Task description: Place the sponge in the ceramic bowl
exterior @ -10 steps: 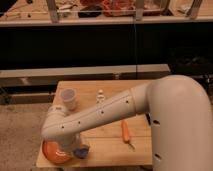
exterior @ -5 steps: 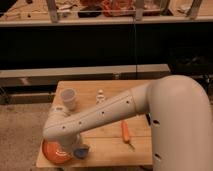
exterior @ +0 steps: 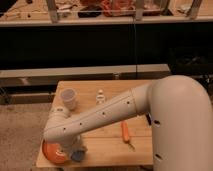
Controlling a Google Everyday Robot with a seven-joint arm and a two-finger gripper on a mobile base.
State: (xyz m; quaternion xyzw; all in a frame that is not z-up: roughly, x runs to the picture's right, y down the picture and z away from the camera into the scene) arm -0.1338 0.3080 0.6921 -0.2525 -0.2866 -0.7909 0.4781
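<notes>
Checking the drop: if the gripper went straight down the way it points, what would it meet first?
Likely the sponge, right under the gripper at the bowl's right edge. Depth is unclear.

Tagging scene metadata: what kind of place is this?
Likely an indoor lab or office test area: a small wooden table staged with a cup, carrot and ceramic bowl, plus a cluttered bench behind. The end effector is low at the table's front-left, beside the bowl.

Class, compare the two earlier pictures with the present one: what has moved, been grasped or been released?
Nothing visibly changed. The gripper stays low at the ceramic bowl's right rim, by the sponge; the cup, carrot and small white bottle have not shifted.
</notes>
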